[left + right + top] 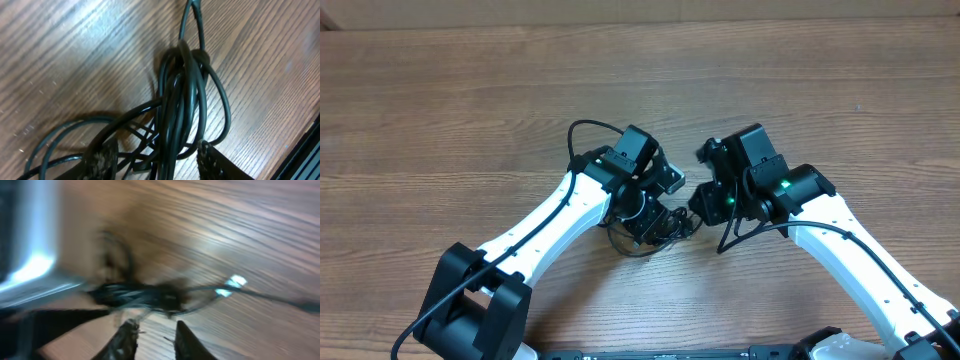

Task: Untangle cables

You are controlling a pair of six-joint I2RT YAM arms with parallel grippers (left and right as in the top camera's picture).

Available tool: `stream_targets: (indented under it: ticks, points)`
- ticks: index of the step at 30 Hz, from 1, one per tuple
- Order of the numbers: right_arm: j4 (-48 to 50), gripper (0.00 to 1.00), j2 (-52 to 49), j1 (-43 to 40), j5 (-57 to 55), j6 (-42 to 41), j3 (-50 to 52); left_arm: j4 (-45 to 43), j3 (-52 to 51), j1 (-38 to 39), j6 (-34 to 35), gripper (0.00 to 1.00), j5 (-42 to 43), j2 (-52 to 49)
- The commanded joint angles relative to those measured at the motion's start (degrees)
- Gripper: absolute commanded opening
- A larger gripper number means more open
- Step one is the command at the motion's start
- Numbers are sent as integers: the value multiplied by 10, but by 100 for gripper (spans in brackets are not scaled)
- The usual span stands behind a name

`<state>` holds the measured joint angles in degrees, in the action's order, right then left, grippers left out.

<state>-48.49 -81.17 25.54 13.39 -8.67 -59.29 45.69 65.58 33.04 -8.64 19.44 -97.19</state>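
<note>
Two robot arms [555,215]; two hands, left hand [653,215] and right hand [706,200]; one tangled bundle of cables [181,100], strands uncountable; one tabletop [470,100].

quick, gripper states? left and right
Left gripper: open, fingers either side of the cables.
Right gripper: open, narrow gap, nothing held; view blurred.

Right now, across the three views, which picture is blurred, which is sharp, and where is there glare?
Right wrist view: motion-blurred, the cables smeared, bright glare at the left edge; left wrist view: sharp, each strand crisp; overhead view: evenly lit, in focus.
</note>
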Motion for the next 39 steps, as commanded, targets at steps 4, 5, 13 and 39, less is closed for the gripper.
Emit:
stream_targets:
  ticks: [4,5,13,39]
  points:
    - [-25,37,0,-28,-178,-168,0,-1,-17,4,27,55,1,8]
    - [-26,38,0,-33,-175,-169,0,-1,-18,4,27,55,1,8]
    - [-35,41,0,-48,-166,-169,0,-23,-25,4,32,26,0,8]
    - [-5,55,0,-46,118,188,1,21,36,-94,-22,4,292,15]
